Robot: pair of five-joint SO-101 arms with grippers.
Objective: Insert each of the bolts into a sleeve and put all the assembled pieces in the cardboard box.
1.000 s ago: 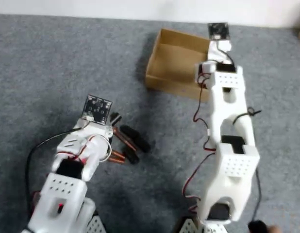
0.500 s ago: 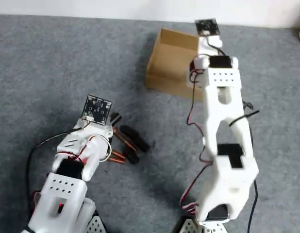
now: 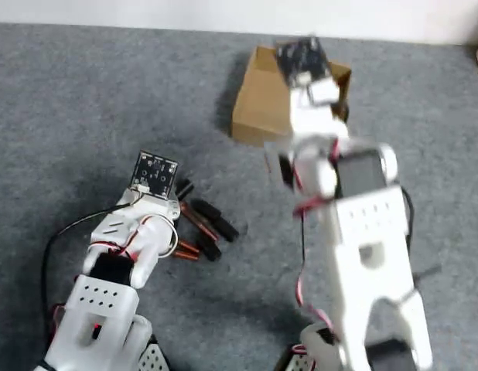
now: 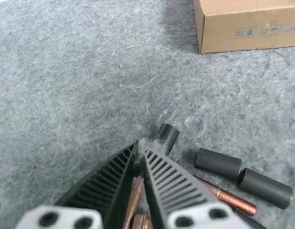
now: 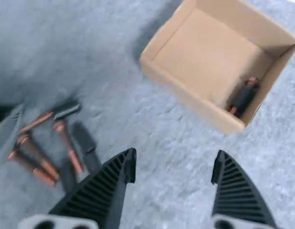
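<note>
My left gripper [image 4: 142,143] is shut and empty above a copper bolt [image 4: 135,191] that lies on the carpet. A black sleeve [image 4: 166,136] lies on the carpet just past the fingertips. Two more sleeves [image 4: 218,163] and another bolt [image 4: 228,195] lie beside it. My right gripper [image 5: 175,155] hangs open above the carpet, between the cardboard box [image 5: 185,90] and the loose bolts and sleeves [image 5: 66,143]. One assembled piece [image 5: 243,98] rests in a corner of the box. In the high view the right arm [image 3: 363,216] covers part of the box [image 3: 254,104].
Grey carpet covers the whole table. The left arm [image 3: 134,236] stands at the front left with the pile of parts [image 3: 212,224] right beside it. Bare carpet lies between the pile and the box.
The right arm has drawn back from over the box and swung left, towards the table's middle. The left arm and the parts have stayed put.
</note>
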